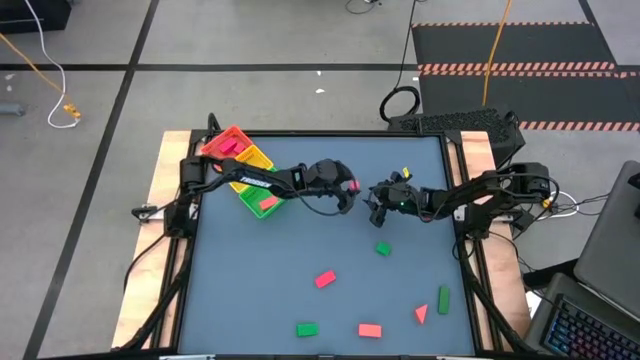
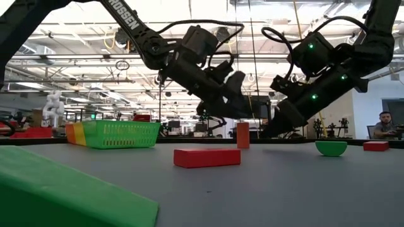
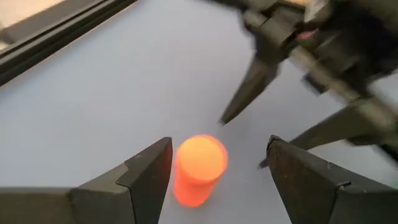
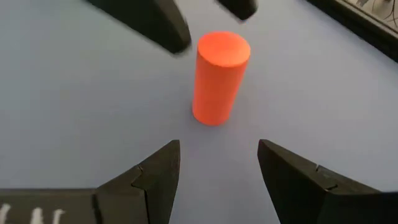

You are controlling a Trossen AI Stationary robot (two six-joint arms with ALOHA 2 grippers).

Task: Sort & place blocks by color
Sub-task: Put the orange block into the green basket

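Grey matting covers your worktop (image 1: 260,290), framed by pale wooden edging, with taped concrete floor beyond every side. Your left gripper (image 1: 352,197) reaches from the left edge toward the middle of the mat, claw spread wide, and the red cylinder (image 3: 198,168) stands upright between its fingers (image 3: 146,177), nearer one of them; you cannot tell whether it touches. Your right gripper (image 1: 374,205) comes in from the right edge to meet it, also spread wide, with the same cylinder (image 4: 219,76) standing free just ahead of its fingertips (image 4: 163,163). The two claws sit close, tip to tip, so room between them is tight.

Near the back-left corner lies the three-part tray (image 1: 262,160), with a pink block (image 1: 231,146) in its red part and another (image 1: 268,203) in its green part.

Toward the front edge you have far more open mat. A green block (image 1: 383,249) rests just in front of the right gripper, a pink brick (image 1: 325,279) sits mid-mat, and along the front edge lie a green brick (image 1: 306,328) and a pink brick (image 1: 370,330). Near the front-right corner a pink wedge (image 1: 421,314) stands beside a green brick (image 1: 444,298), both close to the right edge
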